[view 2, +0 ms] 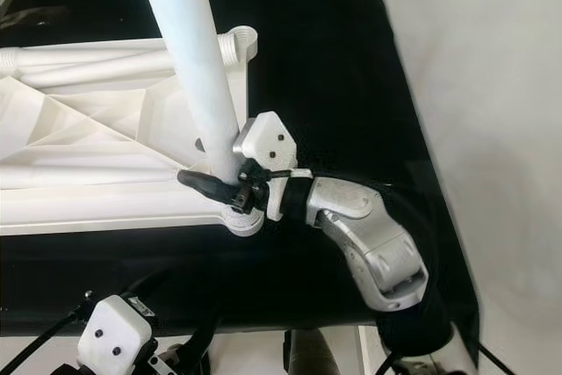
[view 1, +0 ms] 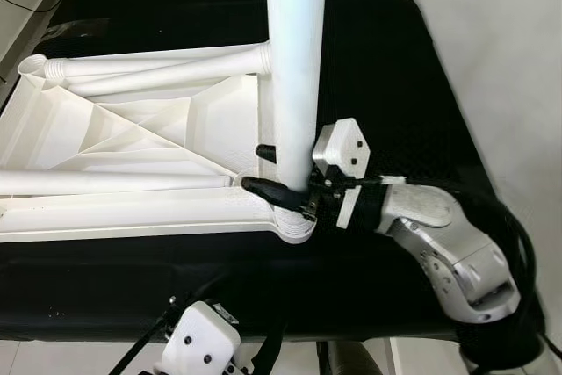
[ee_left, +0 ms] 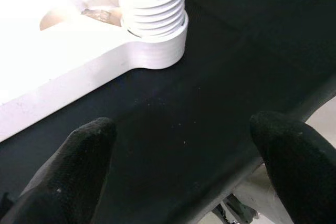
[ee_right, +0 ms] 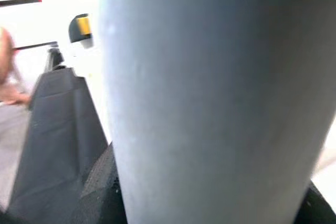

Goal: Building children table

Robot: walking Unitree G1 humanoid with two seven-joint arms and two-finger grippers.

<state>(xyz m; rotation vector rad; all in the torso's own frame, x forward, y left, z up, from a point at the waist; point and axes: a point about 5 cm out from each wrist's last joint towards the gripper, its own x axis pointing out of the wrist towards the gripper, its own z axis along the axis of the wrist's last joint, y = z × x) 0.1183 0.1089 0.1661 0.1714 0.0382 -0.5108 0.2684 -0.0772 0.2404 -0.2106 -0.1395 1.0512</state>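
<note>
Right arm reaches in from the near right, bent at the wrist — right gripper [view 1: 279, 175] has its 2 black fingers clamped. Left gripper [ee_left: 184, 171] sits low at the near edge, fingers [ee_left: 73, 171] spread apart.

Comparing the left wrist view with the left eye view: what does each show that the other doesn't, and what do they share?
Left wrist view alone: the ribbed threads at the foot of the upright leg, and the left pincer's fingertips spread apart, hovering over the black cloth.

Left eye view alone: the right pincer closed around the leg, three more legs lying across the upturned tabletop, and its ribbed underside.

Both: the leg standing in the tabletop's corner socket on the black cloth.
</note>
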